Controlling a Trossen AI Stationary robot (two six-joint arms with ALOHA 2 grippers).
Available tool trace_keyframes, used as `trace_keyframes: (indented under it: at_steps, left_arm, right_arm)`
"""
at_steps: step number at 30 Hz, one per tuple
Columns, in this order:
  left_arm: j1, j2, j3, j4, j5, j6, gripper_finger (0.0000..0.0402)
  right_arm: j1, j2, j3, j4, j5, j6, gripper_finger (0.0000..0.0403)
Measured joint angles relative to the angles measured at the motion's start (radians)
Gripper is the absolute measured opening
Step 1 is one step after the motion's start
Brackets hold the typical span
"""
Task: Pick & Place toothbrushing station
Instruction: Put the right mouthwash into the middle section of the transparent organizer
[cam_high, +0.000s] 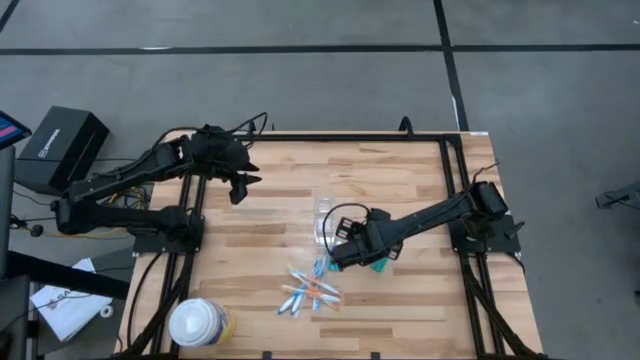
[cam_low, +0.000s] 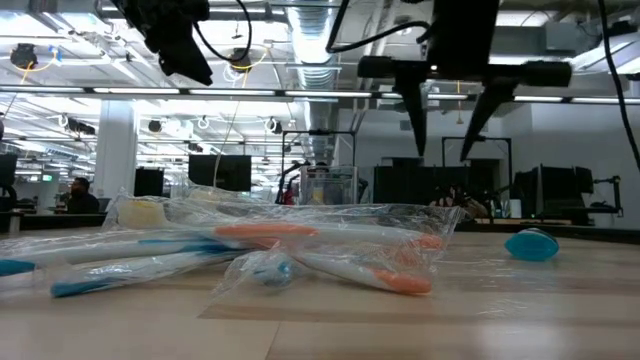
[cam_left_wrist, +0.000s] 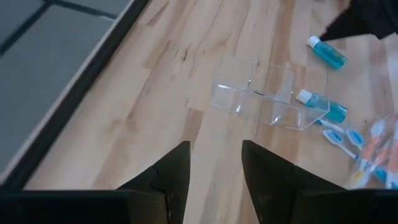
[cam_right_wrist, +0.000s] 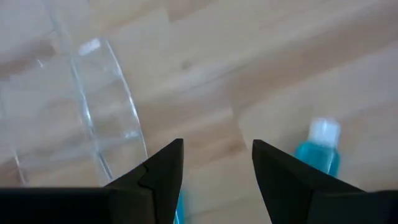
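The clear plastic holder (cam_high: 327, 222) lies tipped on its side near the middle of the bench (cam_high: 400, 180), with one blue tube (cam_left_wrist: 321, 104) touching its mouth end and a second blue tube (cam_left_wrist: 326, 51) a little apart. The wrapped toothbrushes (cam_high: 310, 290) lie in a loose heap nearer the front edge, close to a large white-topped container (cam_high: 196, 322). The right gripper (cam_high: 340, 250) hovers low just beside the holder, jaws parted and holding nothing, a tube showing just beyond one finger in its wrist view. The left gripper (cam_high: 238, 185) waits raised over the rear left of the bench, jaws likewise apart and empty. The holder looks light, thin-walled and slick, so it may skid or flex; gripping across its rim seems safest. The tubes are small and likely to roll, best pinched across the body. The toothbrushes' crinkly film may slip.
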Motion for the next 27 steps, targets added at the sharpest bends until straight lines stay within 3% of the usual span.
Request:
trace_keyframes:
  at_steps: [11, 15, 19, 27]
  left_arm:
    - [0.102, 0.074, 0.0, 0.009, 0.211, 0.1, 0.0139]
    - [0.136, 0.087, 0.0, 0.01, 0.222, 0.097, 0.0139]
    - [0.14, 0.087, 0.0, 0.026, 0.225, 0.093, 0.0137]
    - [0.136, 0.133, 0.001, 0.054, 0.256, 0.059, 0.0132]
  right_arm:
    - [0.009, 0.0, -0.018, -0.087, -0.148, 0.023, 0.0182]
    - [0.028, 0.015, -0.018, -0.136, -0.159, 0.031, 0.0182]
    - [0.059, 0.049, -0.018, -0.198, -0.243, 0.054, 0.0182]
    - [0.12, 0.082, -0.019, -0.158, -0.295, 0.075, 0.0182]
